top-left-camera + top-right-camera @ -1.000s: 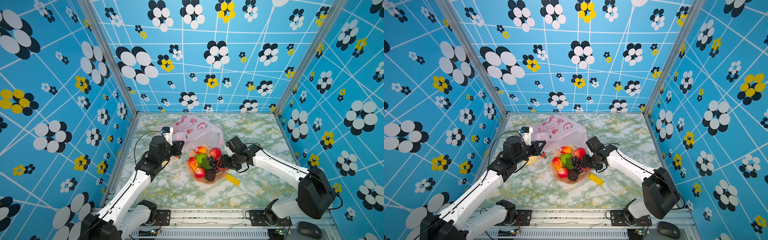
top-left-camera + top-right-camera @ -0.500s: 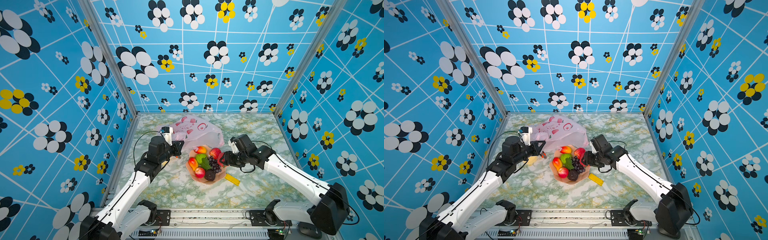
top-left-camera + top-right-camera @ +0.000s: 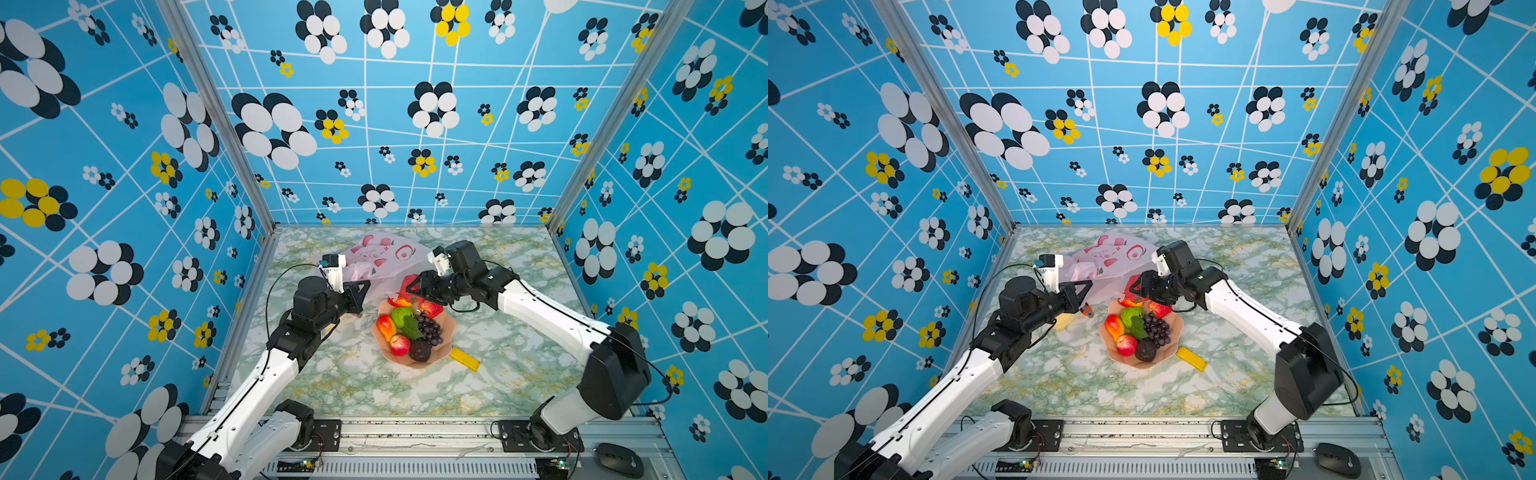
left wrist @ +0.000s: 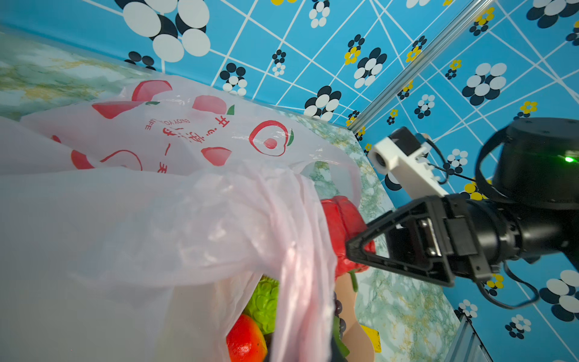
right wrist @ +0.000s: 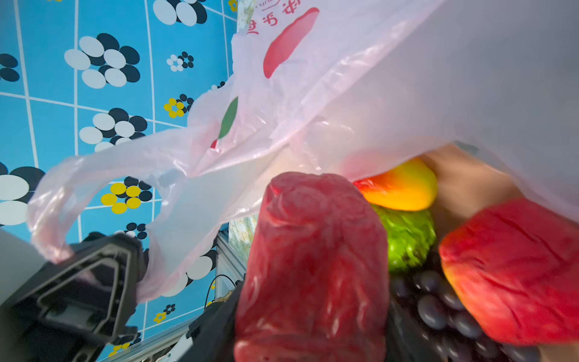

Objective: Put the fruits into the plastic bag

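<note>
My left gripper [image 3: 363,289] is shut on a loop handle of the pale-pink plastic bag [image 3: 386,253], holding its mouth up beside the plate; in the left wrist view the bag [image 4: 156,203] hides the jaws. My right gripper [image 3: 415,287] is shut on a lumpy red fruit [image 5: 313,260], like a strawberry, held above the plate's far edge right at the bag's mouth. The other fruits lie on the salmon plate [image 3: 415,365]: a mango [image 3: 385,326], a green one [image 3: 401,316], grapes [image 3: 430,328], an apple [image 3: 399,345] and a dark plum [image 3: 419,351].
A flat yellow block [image 3: 1191,358] lies just right of the plate. A pale yellow lump [image 3: 1065,320] sits under my left arm. The rest of the bag lies crumpled toward the back wall. Patterned blue walls close in three sides.
My right gripper has lifted the red fruit off the plate and carried it back and left toward the bag's mouth. The left arm has barely moved.
</note>
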Robot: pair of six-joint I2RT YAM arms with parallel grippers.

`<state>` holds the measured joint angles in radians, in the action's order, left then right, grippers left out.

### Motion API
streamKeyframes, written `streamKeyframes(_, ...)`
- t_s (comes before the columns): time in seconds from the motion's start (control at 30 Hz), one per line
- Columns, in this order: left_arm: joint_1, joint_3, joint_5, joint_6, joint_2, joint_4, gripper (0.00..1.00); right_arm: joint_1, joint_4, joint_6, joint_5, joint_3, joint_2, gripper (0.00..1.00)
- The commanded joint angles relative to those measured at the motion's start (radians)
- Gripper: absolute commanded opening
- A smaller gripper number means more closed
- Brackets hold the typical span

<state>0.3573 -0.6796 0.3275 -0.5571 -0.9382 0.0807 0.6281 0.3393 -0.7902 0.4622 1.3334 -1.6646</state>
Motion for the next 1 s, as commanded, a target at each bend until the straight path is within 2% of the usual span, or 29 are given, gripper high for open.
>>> streamKeyframes(0.0, 0.012, 0.02, 0.03, 0.029, 0.015, 0.087, 0.0, 0.007, -0.065, -0.036, 0.075, 0.073, -0.072, 0.44)
streamKeyframes(0.13, 0.031, 0.007, 0.059, 0.05, -0.009, 0.115, 0.0, 0.012, -0.128, -0.088, 0.099, 0.136, -0.158, 0.44)
streamKeyframes(0.4, 0.058, 0.007, 0.078, 0.049, -0.059, 0.163, 0.0, 0.027, -0.261, -0.204, 0.069, 0.217, -0.272, 0.46)
streamKeyframes(0.57, 0.065, -0.003, 0.104, 0.045, -0.079, 0.168, 0.0, 0.021, -0.271, -0.204, -0.089, 0.241, -0.28, 0.47)
streamKeyframes(0.63, 0.066, -0.007, 0.108, 0.044, -0.08, 0.172, 0.0, 0.029, -0.29, -0.203, -0.114, 0.253, -0.294, 0.47)
streamKeyframes(0.8, 0.066, -0.011, 0.101, 0.034, -0.087, 0.193, 0.0, 0.075, -0.29, -0.229, -0.064, 0.319, -0.375, 0.48)
streamKeyframes(0.97, 0.065, -0.007, 0.129, -0.008, -0.122, 0.253, 0.0, 0.078, -0.328, -0.247, -0.056, 0.339, -0.421, 0.52)
